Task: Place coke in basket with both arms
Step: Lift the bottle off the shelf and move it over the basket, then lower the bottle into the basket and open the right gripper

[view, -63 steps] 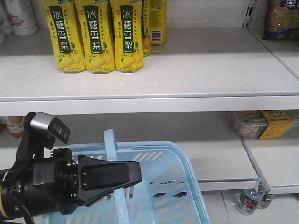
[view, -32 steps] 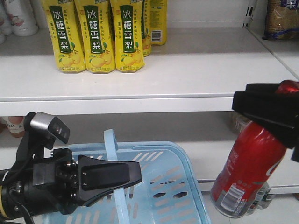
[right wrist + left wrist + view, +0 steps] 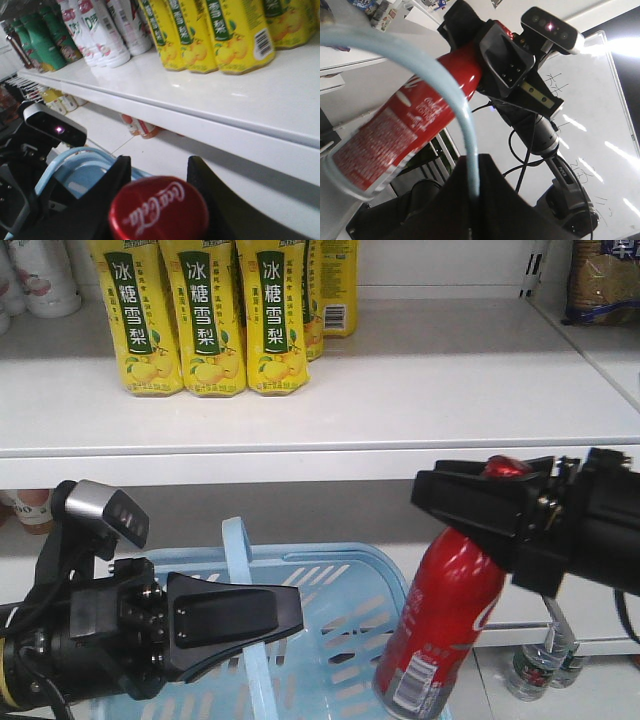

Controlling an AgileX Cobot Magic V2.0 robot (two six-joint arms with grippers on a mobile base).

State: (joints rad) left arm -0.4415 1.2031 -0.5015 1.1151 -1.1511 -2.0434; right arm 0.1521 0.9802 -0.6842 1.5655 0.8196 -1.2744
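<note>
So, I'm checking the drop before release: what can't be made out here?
- Front view: the basket floor, hidden behind the left gripper and cut by the bottom edge.
- Front view: whether the coke base hangs inside the basket rim or in front; it overlaps the rim at the bottom edge.
- Left wrist view: how the left jaws meet the handle, hidden by the gripper body.

The left tool [image 3: 292,617] sits low, with the handle [image 3: 238,550] of the basket [image 3: 372,585] running between its jaws and the basket spread beneath and beyond its tip. To its right, the right tool [image 3: 428,497] has the coke [image 3: 445,625] hanging tilted under it, base at the basket's right rim. Above and behind both tools, pear drinks [image 3: 205,320] stand on the shelf [image 3: 420,390].
</note>
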